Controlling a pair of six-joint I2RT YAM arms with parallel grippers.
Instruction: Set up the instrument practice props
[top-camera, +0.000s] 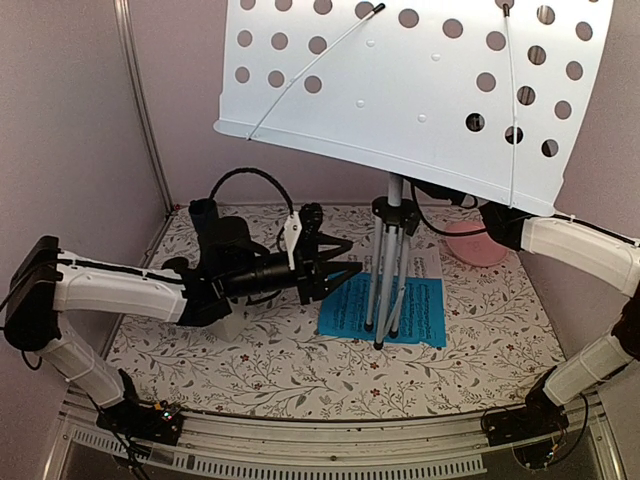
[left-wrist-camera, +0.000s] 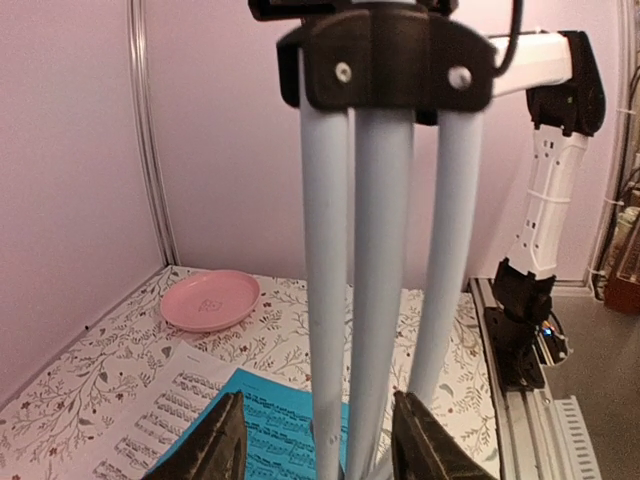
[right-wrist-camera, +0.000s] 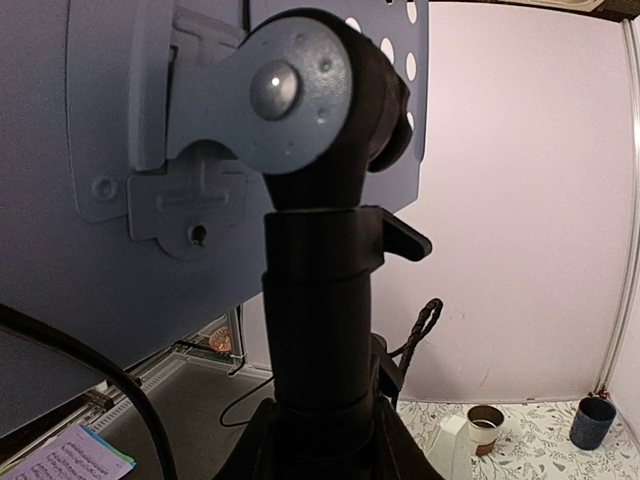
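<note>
The pale grey-blue perforated music stand (top-camera: 420, 80) is held upright in the air over mid-table. Its silver tripod legs (top-camera: 388, 270) are folded together and hang above the bright blue sheet (top-camera: 350, 305). The white sheet (top-camera: 428, 262) lies partly under the blue one. My left gripper (top-camera: 338, 266) is open beside the legs. In the left wrist view the left gripper (left-wrist-camera: 320, 445) points at the legs (left-wrist-camera: 380, 300) without gripping them. My right gripper (right-wrist-camera: 330, 455) is shut on the stand's black post (right-wrist-camera: 320, 300) under the desk, and the desk hides it in the top view. The white metronome (right-wrist-camera: 450, 445) stands at the left side.
A pink plate (top-camera: 475, 243) lies at the back right, also seen in the left wrist view (left-wrist-camera: 210, 300). A dark blue cup (right-wrist-camera: 592, 422) and a brown cup (right-wrist-camera: 485, 425) stand near the metronome. Pink walls and a corner rail (top-camera: 145, 110) enclose the table.
</note>
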